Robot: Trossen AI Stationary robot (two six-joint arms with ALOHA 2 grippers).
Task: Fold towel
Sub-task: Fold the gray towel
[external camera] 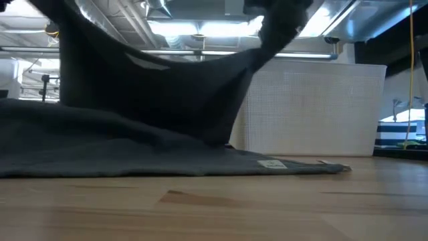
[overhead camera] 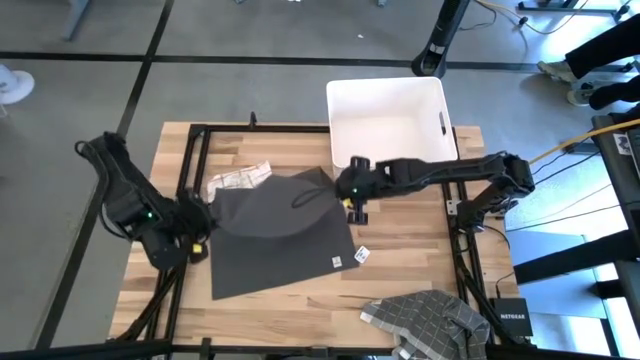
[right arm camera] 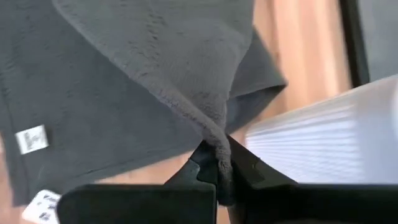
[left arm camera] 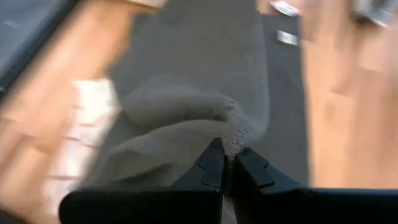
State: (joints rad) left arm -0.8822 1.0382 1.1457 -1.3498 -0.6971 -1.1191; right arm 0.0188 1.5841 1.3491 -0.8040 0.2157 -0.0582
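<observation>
I see a wooden table (overhead camera: 280, 300) on a grey floor, with a white bin (overhead camera: 388, 120) at its far edge and a checked cloth (overhead camera: 425, 318) at the near right corner. The dark towel (overhead camera: 280, 235) lies mid-table, its long axis running from the left gripper (overhead camera: 200, 222) toward the right gripper (overhead camera: 352, 195). Each gripper is clenched on a towel corner, lifting it while the rest lies flat. Ceiling lights show behind.

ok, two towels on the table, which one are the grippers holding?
The plain dark grey towel mid-table: left gripper and right gripper each pinch an edge. The checkered towel lies untouched at the near edge.
</observation>
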